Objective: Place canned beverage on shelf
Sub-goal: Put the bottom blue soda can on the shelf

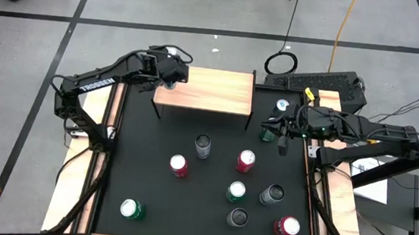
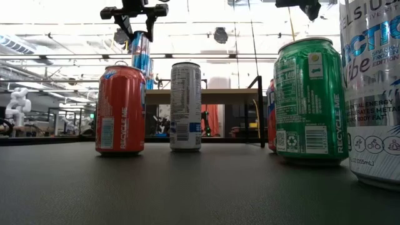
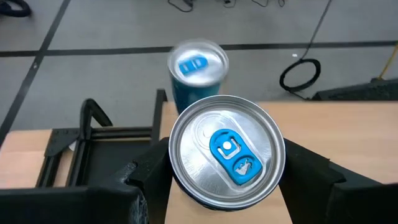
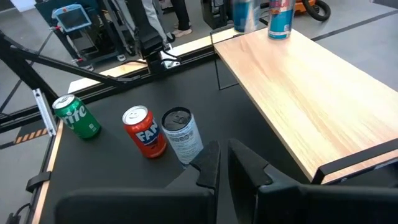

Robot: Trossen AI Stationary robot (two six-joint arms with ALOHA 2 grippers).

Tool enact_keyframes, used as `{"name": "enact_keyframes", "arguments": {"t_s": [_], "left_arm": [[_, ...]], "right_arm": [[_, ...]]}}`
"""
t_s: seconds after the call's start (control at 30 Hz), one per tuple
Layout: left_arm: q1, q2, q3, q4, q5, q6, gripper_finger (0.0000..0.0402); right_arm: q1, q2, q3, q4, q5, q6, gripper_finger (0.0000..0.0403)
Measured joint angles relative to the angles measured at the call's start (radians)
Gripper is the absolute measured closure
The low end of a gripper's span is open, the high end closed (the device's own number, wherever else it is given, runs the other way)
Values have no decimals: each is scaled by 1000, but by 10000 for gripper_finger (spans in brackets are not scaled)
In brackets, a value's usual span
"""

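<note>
Bright overhead ceiling lights [image 2: 187, 37] wash out the low view toward twelve o'clock, backlighting the cans. A blue-tabbed can [image 3: 198, 68] beyond the left wrist camera blurs softly. Table shadows stay faint.

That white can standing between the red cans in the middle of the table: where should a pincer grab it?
White can: it stands upright with free space around it, so probably come straight down and pinch the round sides just below the rim.
</note>
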Motion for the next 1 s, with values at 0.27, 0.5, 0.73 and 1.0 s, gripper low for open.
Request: {"name": "enact_keyframes", "arguments": {"t_s": [0.27,0.5,0.73,1.0], "left_arm": [[-16,0,-43,30,-47,-1,169],[8,0,-87,50,-53,28,169],[39,-8,-90,111,2,102,169],[78,-10,-90,139,26,131,169]], "right_arm": [[-22,0,0,0,-5,0,390],[-30,0,0,0,-5,-3,390],[-30,0,0,0,-6,-1,390],[-30,0,0,0,-6,0,390]]}}
